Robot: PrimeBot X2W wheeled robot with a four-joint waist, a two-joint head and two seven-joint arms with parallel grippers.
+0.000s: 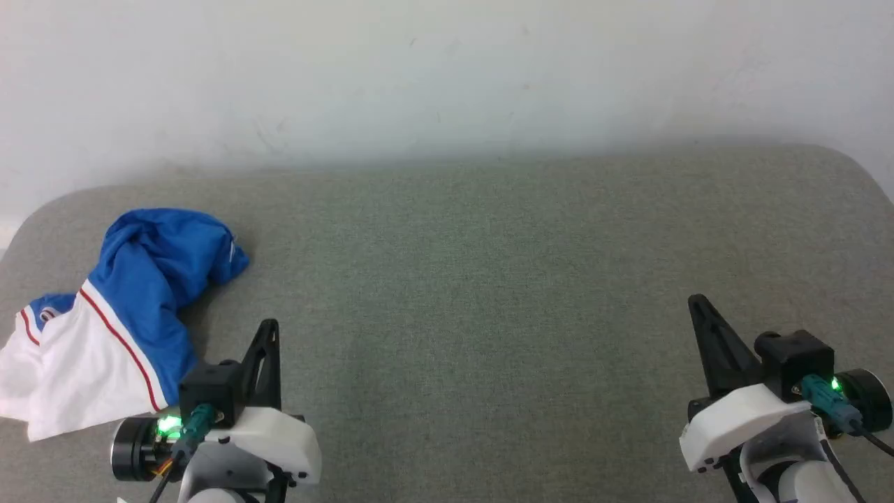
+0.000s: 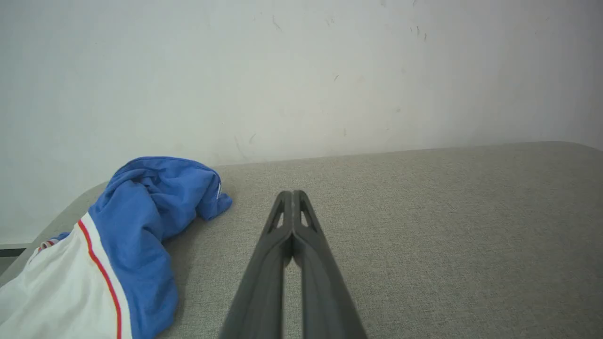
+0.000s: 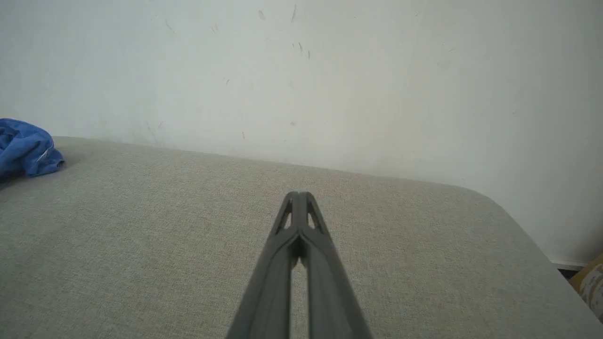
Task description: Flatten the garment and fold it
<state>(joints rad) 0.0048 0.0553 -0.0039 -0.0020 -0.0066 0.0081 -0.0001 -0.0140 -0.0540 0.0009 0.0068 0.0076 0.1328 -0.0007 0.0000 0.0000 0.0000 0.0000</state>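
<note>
The garment (image 1: 133, 300) lies crumpled at the left end of a grey padded surface (image 1: 489, 279), blue body bunched up, white sleeves with thin red stripes spread toward the front. In the left wrist view the garment (image 2: 136, 235) lies left of my fingers; the right wrist view catches a blue corner of the garment (image 3: 26, 148) at far left. My left gripper (image 1: 269, 328) is shut and empty, just right of the cloth. Far to the right, my right gripper (image 1: 698, 304) is shut and empty too. Both fingertip pairs, left (image 2: 293, 195) and right (image 3: 298, 197), are pressed together above the surface.
A pale scuffed wall (image 1: 447, 77) runs along the back of the surface. The surface has rounded corners, one at the right (image 3: 494, 202) and one at the left behind the garment. A cardboard-coloured object (image 3: 591, 282) shows beyond the right edge.
</note>
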